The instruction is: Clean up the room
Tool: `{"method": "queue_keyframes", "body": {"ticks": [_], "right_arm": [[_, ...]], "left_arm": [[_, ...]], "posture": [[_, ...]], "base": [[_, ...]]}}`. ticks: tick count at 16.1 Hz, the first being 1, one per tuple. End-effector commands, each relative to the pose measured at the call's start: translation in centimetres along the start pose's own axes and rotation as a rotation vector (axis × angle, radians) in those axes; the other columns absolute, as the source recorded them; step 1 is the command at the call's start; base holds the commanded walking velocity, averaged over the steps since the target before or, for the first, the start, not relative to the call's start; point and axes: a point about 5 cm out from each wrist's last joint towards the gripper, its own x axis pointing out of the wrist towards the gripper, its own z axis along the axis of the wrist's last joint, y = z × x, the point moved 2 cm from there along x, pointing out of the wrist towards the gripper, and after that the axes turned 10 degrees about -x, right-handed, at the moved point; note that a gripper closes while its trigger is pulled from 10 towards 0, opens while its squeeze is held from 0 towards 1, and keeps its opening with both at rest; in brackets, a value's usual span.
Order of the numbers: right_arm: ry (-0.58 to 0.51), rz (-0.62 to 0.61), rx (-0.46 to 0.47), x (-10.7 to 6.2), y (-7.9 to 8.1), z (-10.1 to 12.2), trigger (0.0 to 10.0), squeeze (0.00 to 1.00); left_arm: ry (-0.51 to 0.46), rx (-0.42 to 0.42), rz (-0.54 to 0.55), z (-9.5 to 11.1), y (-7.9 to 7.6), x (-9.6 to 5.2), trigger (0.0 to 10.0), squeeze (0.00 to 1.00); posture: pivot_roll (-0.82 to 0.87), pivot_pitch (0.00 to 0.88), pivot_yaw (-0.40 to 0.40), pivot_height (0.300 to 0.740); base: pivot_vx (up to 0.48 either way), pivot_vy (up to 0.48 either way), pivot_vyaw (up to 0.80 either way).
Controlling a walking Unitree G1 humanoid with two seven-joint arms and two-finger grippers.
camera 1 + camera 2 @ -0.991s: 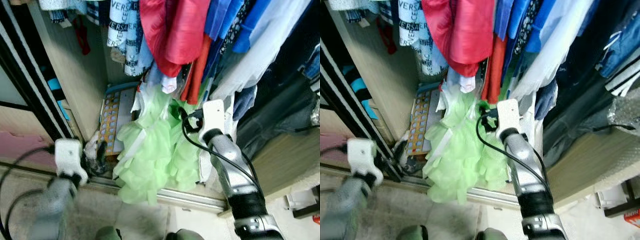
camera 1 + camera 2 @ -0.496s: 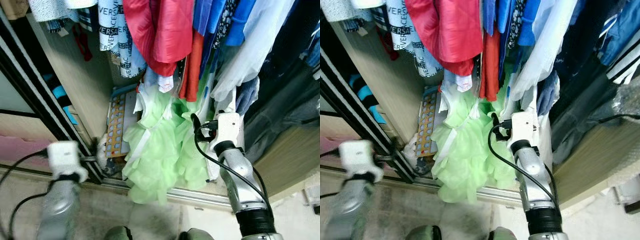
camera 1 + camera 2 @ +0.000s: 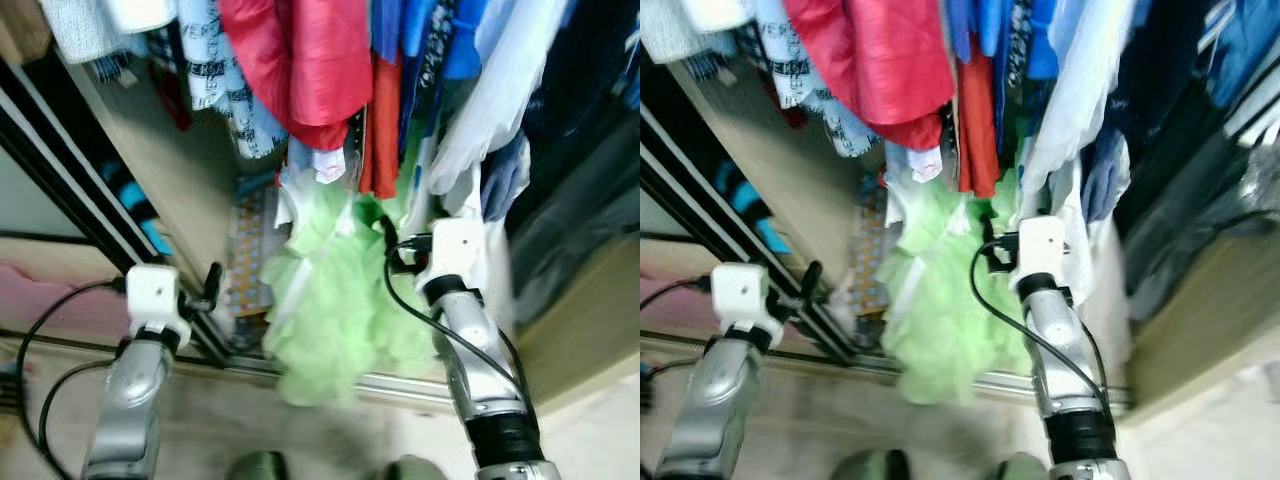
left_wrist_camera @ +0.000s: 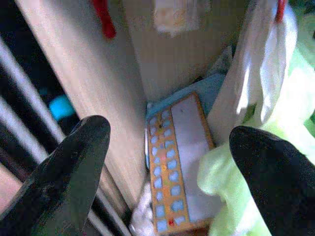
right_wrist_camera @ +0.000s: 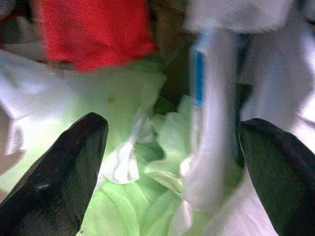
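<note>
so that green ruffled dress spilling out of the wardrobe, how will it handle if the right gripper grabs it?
The green dress is probably floppy: its thin ruffled layers hang in loose folds. It looks light for its bulk, being sheer. The open right gripper would likely pinch one layer, and the rest would trail over the wardrobe track.

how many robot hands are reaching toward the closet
2. The left hand sits by the wardrobe's sliding door track, open. The right hand is open against the light green dress under the hanging clothes.
</note>
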Motion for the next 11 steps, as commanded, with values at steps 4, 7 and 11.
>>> {"method": "queue_keyframes", "body": {"ticks": [4, 7, 11], "right_arm": [[0.007, 0.032, -0.014, -0.1, 0.3, -0.1, 10.0, 0.00], [0.019, 0.123, -0.002, 0.8, 1.2, 0.0, 10.0, 0.00], [0.008, 0.188, 0.006, 1.3, 2.2, 0.3, 10.0, 0.00]], "left_arm": [[-0.006, 0.029, 0.062, -0.2, -0.1, -0.2, 10.0, 0.00], [-0.002, -0.016, 0.161, -1.2, -0.1, -2.1, 10.0, 0.00], [0.018, -0.007, 0.225, -2.2, 0.5, -4.1, 10.0, 0.00]], "posture": [[-0.12, 0.101, 0.079, 0.740], [-0.07, 0.085, -0.012, 0.740], [-0.03, 0.039, -0.053, 0.740]], "base": [[0.000, 0.000, 0.00], [0.000, 0.000, 0.00], [0.000, 0.000, 0.00]]}}
